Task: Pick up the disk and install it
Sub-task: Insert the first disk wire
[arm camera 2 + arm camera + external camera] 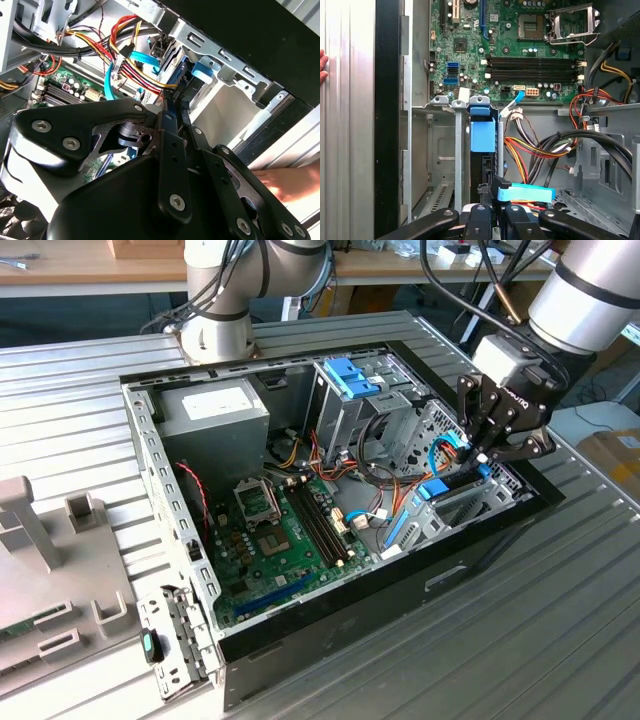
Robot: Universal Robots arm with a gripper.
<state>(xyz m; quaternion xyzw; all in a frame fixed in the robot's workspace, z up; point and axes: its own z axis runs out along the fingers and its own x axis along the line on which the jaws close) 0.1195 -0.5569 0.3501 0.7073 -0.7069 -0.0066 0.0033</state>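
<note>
The disk point(482, 135) stands on edge in a slot of the metal drive bay point(437, 150) at the front corner of the open computer case point(175, 510). Its blue carrier frame faces me. In the exterior view the disk point(438, 488) lies low in the bay on the right. My gripper point(478, 455) hangs right over it. In both wrist views the black fingers point(170, 130) sit side by side with almost no gap. The tips of my gripper point(492, 192) are at the disk's near end, and the fingers do not straddle its body.
Bundled coloured wires point(540, 150) and a light blue flat cable point(526, 192) run beside the bay. The motherboard point(280, 540) covers part of the case floor, and a silver cage with a blue latch point(352, 378) stands behind. A person's hand point(295, 182) rests on the ribbed table outside the case.
</note>
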